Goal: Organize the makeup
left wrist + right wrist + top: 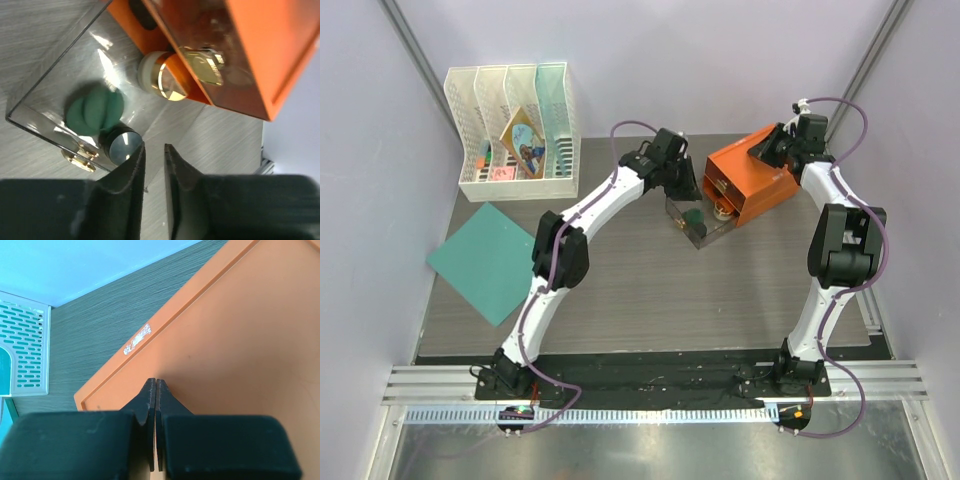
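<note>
- The black jar stands at the front of the clear drawer, just beside a dark-green disc. A pale jar with a gold lid lies farther back, against the orange drawer box.
- The jar looks light, rigid and slick, so I'd pinch it across its round sides.
- My left gripper hovers near it, fingers slightly parted and holding nothing.
- My right gripper is closed and empty over the box top.

Green disc and black jar sit in drawer.

Drawer box: smooth matt orange. Drawer: clear glossy plastic, with polished gold metal handle. Table: grey wood-grain, matt. Green disc: dull, matt finish
</note>
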Motion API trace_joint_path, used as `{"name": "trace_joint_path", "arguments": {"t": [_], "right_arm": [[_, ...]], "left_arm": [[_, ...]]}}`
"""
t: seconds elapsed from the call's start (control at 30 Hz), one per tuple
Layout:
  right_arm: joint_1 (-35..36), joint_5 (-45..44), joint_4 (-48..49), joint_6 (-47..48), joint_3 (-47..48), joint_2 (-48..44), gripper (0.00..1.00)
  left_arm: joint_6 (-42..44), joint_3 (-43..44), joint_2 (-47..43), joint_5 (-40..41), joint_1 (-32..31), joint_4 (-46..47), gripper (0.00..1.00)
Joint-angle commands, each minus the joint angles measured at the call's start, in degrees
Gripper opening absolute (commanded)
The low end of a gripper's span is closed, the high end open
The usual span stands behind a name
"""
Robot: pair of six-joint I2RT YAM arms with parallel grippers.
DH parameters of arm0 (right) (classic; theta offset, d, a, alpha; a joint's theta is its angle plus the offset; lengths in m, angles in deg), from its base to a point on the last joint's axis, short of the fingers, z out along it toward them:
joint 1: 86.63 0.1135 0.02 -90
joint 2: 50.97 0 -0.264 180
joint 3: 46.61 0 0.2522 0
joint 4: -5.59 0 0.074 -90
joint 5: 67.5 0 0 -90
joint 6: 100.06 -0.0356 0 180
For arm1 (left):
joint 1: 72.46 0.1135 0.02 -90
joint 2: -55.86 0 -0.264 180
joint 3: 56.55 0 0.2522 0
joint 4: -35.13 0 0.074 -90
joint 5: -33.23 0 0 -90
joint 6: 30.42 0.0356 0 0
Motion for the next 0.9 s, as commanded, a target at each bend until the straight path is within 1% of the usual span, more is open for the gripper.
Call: {"name": "trace_joint_path", "arguments": {"t": [0.0, 0.03, 0.07, 0.17, 0.27, 0.3, 0.37, 0.47, 0.5, 0.53, 0.57, 0.63, 0.67, 0.7, 0.77, 0.8, 0.83, 0.87], "right_arm": [[0.5, -8.7, -26.7, 4.8, -7.6, 12.9, 0.01], [0.5, -8.6, -26.6, 4.8, -7.6, 13.0, 0.01], [0.5, -8.6, -26.7, 4.8, -7.6, 13.0, 0.01], [0.5, -8.6, -26.8, 4.8, -7.6, 13.1, 0.01], [0.5, -8.6, -26.8, 5.0, -7.6, 13.0, 0.01], [0.4, -8.7, -26.8, 4.9, -7.6, 13.0, 0.01], [0.3, -8.7, -26.8, 5.0, -7.6, 13.0, 0.01], [0.3, -8.8, -26.8, 4.9, -7.6, 13.1, 0.01], [0.3, -8.7, -26.8, 4.9, -7.5, 13.0, 0.01], [0.3, -8.7, -26.8, 5.0, -7.4, 13.1, 0.01], [0.3, -8.7, -26.8, 4.9, -7.4, 13.1, 0.01], [0.2, -8.5, -26.8, 4.9, -7.3, 13.2, 0.01], [0.2, -8.5, -26.8, 4.9, -7.0, 13.3, 0.01], [0.2, -8.4, -26.9, 4.8, -7.0, 13.3, 0.01], [0.2, -8.4, -26.9, 4.8, -6.9, 13.4, 0.01], [0.2, -8.3, -26.9, 4.9, -6.9, 13.5, 0.01], [0.2, -8.3, -26.9, 4.8, -6.9, 13.4, 0.01], [0.2, -8.3, -27.0, 4.8, -6.9, 13.5, 0.01]], "left_arm": [[0.3, 1.4, 0.3, -1.3, 0.0, 0.4, 0.42], [0.6, 1.1, -0.3, -0.9, -0.1, 0.5, 0.75], [1.0, 0.9, -0.7, -0.5, 0.0, 0.6, 0.81], [2.5, -1.3, -3.9, 1.1, 0.0, 2.2, 0.87], [3.5, -5.8, -8.3, 1.3, 0.4, 4.6, 0.87], [3.6, -9.1, -9.5, 1.2, 0.6, 5.8, 0.86], [3.1, -13.0, -12.3, 0.3, 1.0, 8.5, 0.82], [2.7, -23.3, -17.5, -0.8, 2.0, 11.4, 0.76], [2.7, -25.3, -20.0, -1.0, 2.5, 12.2, 0.73], [2.5, -27.4, -21.3, -1.4, 2.7, 13.0, 0.68], [2.3, -31.4, -22.2, -2.5, 2.9, 13.7, 0.65], [2.1, -34.5, -24.4, -3.6, 3.5, 15.1, 0.57], [2.3, -36.6, -24.6, -4.8, 3.6, 15.0, 0.44], [2.4, -37.6, -24.8, -5.7, 3.7, 15.4, 0.25], [1.6, -39.2, -23.8, -7.6, 4.0, 15.5, 0.12], [1.1, -39.3, -23.2, -8.1, 4.1, 15.5, 0.03], [0.7, -39.2, -21.2, -8.7, 4.2, 15.4, 0.0], [-0.3, -38.2, -20.2, -9.4, 4.2, 15.2, 0.0]]}}
